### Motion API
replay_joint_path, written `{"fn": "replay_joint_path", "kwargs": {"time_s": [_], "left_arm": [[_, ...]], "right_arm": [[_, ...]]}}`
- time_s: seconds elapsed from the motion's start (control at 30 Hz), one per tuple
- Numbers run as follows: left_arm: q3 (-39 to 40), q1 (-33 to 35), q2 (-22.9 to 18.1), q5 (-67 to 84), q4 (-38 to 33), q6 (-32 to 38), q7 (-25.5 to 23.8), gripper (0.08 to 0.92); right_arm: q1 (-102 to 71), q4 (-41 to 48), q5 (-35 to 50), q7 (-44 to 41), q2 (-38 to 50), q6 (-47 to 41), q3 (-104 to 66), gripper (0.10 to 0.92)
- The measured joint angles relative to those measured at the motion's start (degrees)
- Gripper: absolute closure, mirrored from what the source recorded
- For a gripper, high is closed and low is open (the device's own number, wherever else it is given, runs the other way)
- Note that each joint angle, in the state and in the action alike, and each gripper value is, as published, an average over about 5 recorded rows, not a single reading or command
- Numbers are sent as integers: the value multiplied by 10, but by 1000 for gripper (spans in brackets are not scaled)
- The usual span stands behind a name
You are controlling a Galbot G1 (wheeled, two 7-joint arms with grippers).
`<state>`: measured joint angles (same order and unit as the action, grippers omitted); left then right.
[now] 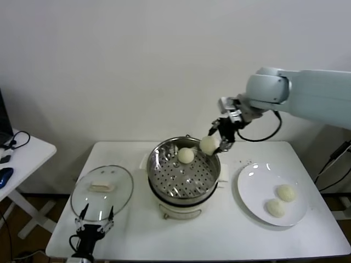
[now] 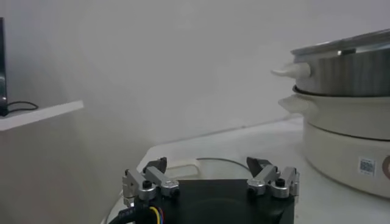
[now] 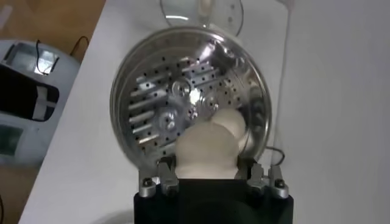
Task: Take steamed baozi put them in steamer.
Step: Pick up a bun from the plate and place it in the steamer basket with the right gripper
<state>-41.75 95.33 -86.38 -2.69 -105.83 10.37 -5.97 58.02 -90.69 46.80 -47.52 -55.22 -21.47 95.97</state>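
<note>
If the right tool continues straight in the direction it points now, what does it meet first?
Probably the steamer: the right tool, shut on a baozi, points down at its perforated tray, beside the baozi already inside. Depth is unclear.

4 steamed baozi, cream-white, smooth, dome-shaped. 1 baozi [image 1: 186,155] sits on the perforated tray inside the steamer [image 1: 184,174], toward its far rim. 1 baozi [image 1: 208,144] held in the air over the steamer's far right rim; in the right wrist view this bun [image 3: 206,152] hangs above the tray. 2 baozi [image 1: 286,192] [image 1: 275,207] lie close together on the plate near the tabletop's right edge. Steamer: round, shiny steel, upright on its white base, mid-tabletop, lid off.
</note>
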Motion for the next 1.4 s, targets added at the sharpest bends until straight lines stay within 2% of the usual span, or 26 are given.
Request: {"fn": "replay_joint_path", "kwargs": {"time_s": [0.73, 1.4], "left_arm": [[-1, -2, -7, -1, -9, -6, -1, 177], [-2, -6, -8, 1, -3, -5, -1, 177]], "right_arm": [[-171, 122, -74, 50, -170, -35, -62, 351], [-230, 182, -119, 54, -215, -25, -73, 327]]}}
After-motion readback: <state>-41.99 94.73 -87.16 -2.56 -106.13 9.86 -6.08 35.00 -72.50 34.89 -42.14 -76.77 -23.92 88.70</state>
